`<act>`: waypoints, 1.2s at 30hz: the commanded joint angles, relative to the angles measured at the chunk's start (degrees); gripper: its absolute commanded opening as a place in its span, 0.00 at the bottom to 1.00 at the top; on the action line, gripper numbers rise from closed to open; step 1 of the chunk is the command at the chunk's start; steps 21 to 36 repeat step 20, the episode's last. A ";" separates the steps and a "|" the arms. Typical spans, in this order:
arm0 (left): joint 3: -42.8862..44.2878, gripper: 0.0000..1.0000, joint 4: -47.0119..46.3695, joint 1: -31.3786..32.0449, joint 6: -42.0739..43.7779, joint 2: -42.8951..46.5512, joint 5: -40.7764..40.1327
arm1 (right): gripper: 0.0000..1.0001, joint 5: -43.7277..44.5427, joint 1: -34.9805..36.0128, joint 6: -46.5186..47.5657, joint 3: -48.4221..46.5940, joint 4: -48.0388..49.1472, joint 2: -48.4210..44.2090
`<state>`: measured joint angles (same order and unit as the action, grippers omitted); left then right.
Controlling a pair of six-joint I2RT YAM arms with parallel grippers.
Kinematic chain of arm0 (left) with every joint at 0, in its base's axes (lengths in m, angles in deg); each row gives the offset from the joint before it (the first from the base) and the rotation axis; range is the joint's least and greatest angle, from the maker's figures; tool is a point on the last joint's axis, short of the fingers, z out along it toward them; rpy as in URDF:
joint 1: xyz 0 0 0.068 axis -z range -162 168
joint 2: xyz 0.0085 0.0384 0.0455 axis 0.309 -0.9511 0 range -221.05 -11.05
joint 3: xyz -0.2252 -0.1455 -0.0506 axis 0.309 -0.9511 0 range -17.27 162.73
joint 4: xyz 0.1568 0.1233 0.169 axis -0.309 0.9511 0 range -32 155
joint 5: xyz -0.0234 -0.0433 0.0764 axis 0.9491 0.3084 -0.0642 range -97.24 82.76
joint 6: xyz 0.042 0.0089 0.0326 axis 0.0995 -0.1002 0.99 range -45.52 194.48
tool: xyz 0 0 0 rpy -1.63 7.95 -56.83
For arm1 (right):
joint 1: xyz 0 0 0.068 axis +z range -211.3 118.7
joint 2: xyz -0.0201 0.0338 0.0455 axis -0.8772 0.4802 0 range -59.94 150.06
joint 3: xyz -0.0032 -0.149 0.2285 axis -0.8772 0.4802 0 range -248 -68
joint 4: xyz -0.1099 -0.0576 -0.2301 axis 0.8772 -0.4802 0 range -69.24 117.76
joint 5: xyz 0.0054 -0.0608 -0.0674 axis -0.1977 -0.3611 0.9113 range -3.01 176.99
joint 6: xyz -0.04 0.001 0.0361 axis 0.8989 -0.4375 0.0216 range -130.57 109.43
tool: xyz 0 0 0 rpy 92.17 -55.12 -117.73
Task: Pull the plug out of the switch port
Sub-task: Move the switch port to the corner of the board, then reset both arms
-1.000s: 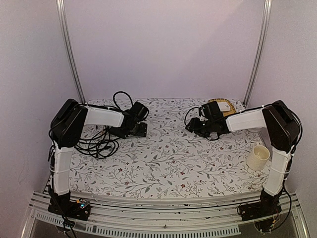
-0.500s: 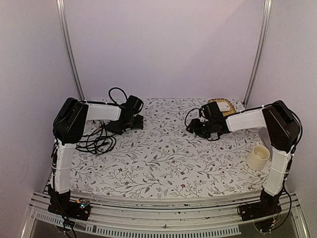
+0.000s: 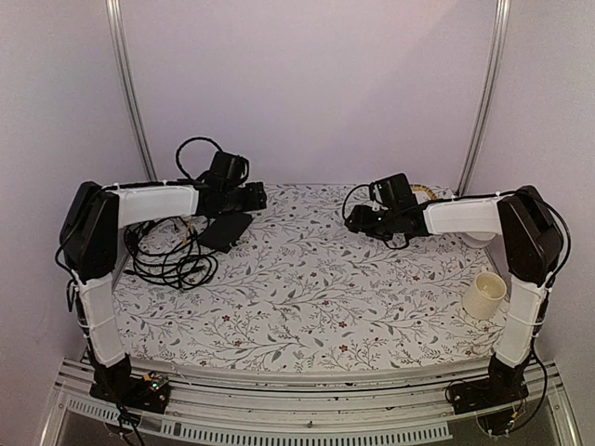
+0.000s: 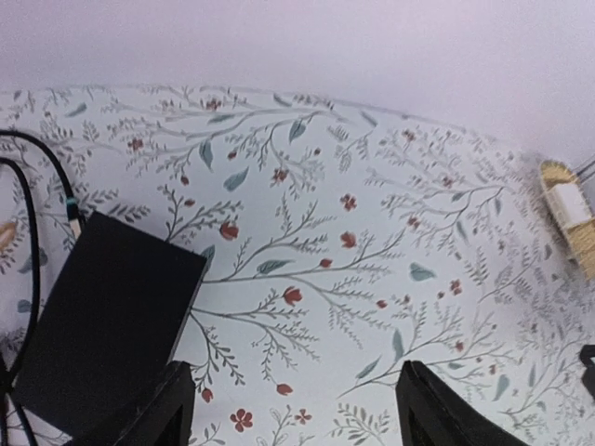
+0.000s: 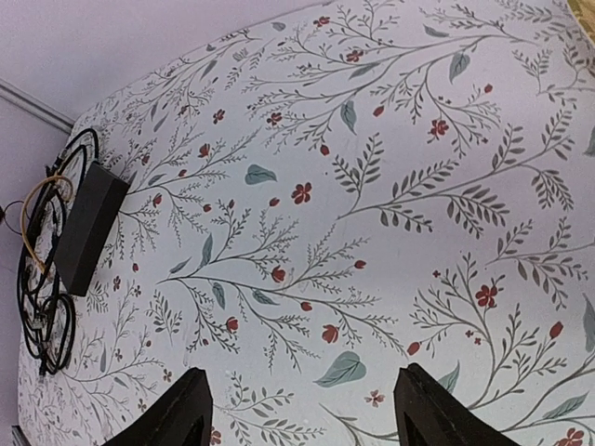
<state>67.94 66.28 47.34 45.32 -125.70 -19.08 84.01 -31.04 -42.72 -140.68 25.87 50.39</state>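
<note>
My left gripper (image 4: 293,413) hangs open near the switch (image 4: 102,321) at the bench's (image 3: 307,297) far-left corner. My right gripper (image 5: 302,409) is open too

I see the switch (image 3: 226,230) far left on the table (image 3: 316,297), cables (image 3: 167,265) just left of it, cup (image 3: 484,295) near right, basket (image 4: 581,243) far right

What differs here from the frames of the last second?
The left gripper has swung up and back, away from the switch, which now lies uncovered. Its fingers are open and hold nothing. The right gripper has risen slightly toward the back wall, and it too is open and empty. The cable tangle and the cup stayed where they were.
</note>
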 commanded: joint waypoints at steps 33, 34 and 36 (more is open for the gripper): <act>-39.04 0.90 -36.06 0.03 18.55 39.60 -26.43 | 0.89 10.38 -0.05 11.54 -3.15 -0.65 -9.16; -39.04 0.90 -36.06 0.03 18.55 39.60 -26.43 | 0.89 10.38 -0.05 11.54 -3.15 -0.65 -9.16; -39.04 0.90 -36.06 0.03 18.55 39.60 -26.43 | 0.89 10.38 -0.05 11.54 -3.15 -0.65 -9.16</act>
